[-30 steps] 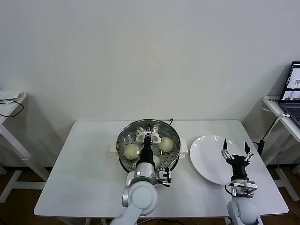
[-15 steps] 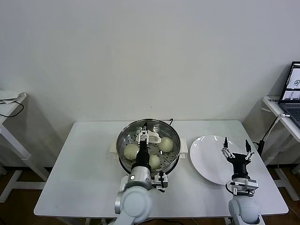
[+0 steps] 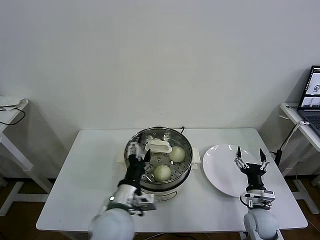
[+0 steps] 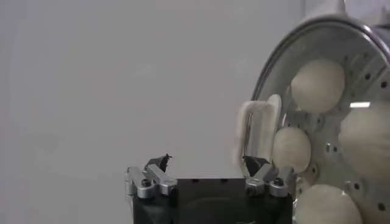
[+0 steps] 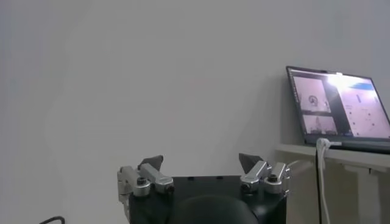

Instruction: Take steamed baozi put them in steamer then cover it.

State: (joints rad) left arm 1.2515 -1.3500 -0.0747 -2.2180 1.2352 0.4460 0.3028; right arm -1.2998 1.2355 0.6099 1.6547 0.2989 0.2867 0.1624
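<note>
Now the steamer (image 3: 159,155), a shiny steel pot, sits mid-table (image 3: 80,190) with the cover (image 3: 158,146) already resting on it; its cream handle shows at the centre. Through the glass, baozi (image 3: 162,172) lie on the perforated tray; two are plain in the head view and four show in the left wrist view.

Left gripper (image 3: 136,156) is at the pot's near-left rim, jaws spread wide and holding nothing. Right gripper (image 3: 248,160) hovers over the right part of the white plate (image 3: 220,165), also spread and empty.

Judging from this, the work looks nearly complete. To finish well, the left arm should draw clear, up and away from the rim, so it does not nudge the lid or shift the pot. It is worth checking that the lid sits level all round; the frames do not settle that.

Little stands in the way. The bare plate lies just right of the pot. A laptop (image 3: 311,92) sits on a side desk (image 3: 300,122) far right, well apart.
</note>
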